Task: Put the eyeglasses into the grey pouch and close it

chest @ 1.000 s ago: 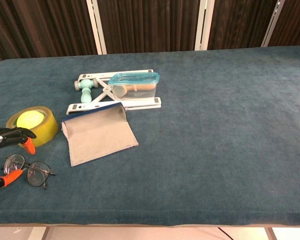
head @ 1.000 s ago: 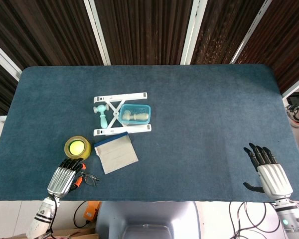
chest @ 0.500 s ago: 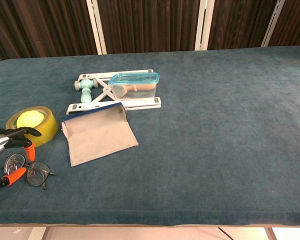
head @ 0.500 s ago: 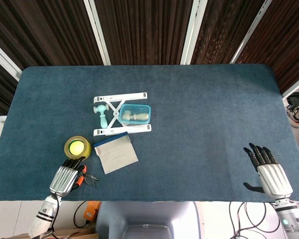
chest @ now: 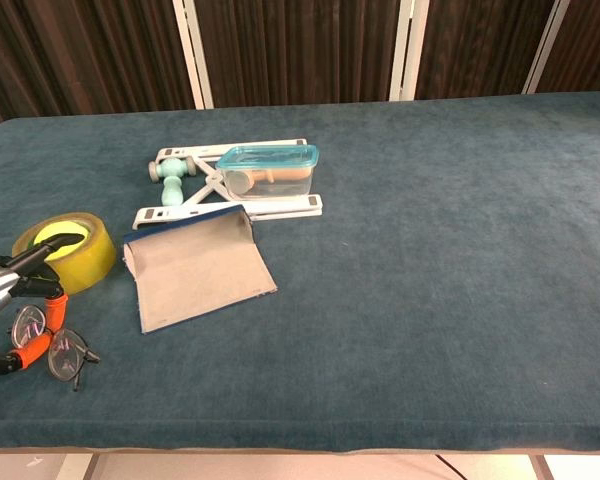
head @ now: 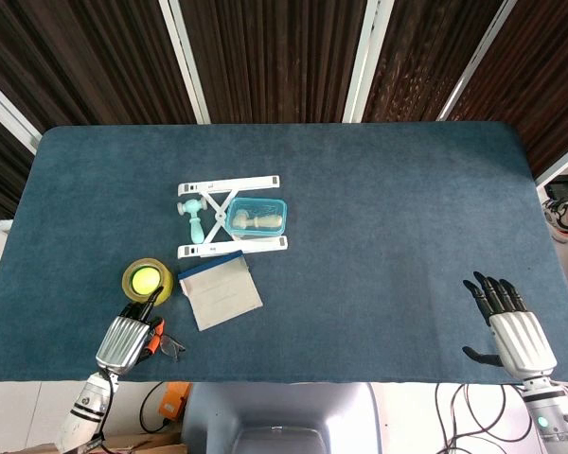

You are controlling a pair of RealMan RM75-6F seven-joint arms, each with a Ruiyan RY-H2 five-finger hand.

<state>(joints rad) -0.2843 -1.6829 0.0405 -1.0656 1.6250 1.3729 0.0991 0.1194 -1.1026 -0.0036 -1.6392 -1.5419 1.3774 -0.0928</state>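
The eyeglasses, thin-framed, lie at the table's front left corner, and the head view shows the eyeglasses just right of my left hand. In the chest view my left hand pinches the glasses between thumb and a finger, and the lenses stand tilted. One finger reaches over the tape roll. The grey pouch lies flat to the right of the glasses, its blue-edged mouth on the far side; the head view shows the pouch too. My right hand hovers at the front right, fingers spread and holding nothing.
A yellow tape roll sits just behind my left hand. Further back a white folding stand carries a clear box with a teal lid, with a teal mallet beside it. The table's front edge is close to the glasses.
My left hand has closed in on the glasses. The glasses have turned and tipped up, their lenses now nearer the hand. The right hand has not moved.
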